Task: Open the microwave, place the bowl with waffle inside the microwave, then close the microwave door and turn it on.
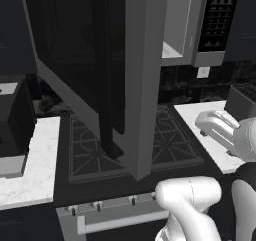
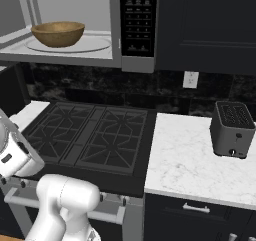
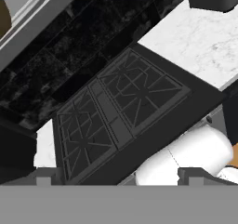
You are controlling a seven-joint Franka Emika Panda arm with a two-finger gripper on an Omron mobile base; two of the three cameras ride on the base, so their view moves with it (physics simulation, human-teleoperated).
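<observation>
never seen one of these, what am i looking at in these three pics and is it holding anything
A white robot arm works in a rendered kitchen. Two cameras ride on its base, behind it left and right; the third sits on its hand, looking down at the stove. The microwave above the stove has its microwave door swung open, and the bowl already sits inside on the round plate. A toaster stands on the marble counter. The gripper holds nothing; its fingertips are apart.

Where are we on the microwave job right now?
Opening and loading look done: the microwave door hangs wide open over the stove, and the bowl sits on the turntable inside the microwave. The gripper holds nothing, fingertips apart. Left: swing the door shut, then press the button panel.
</observation>
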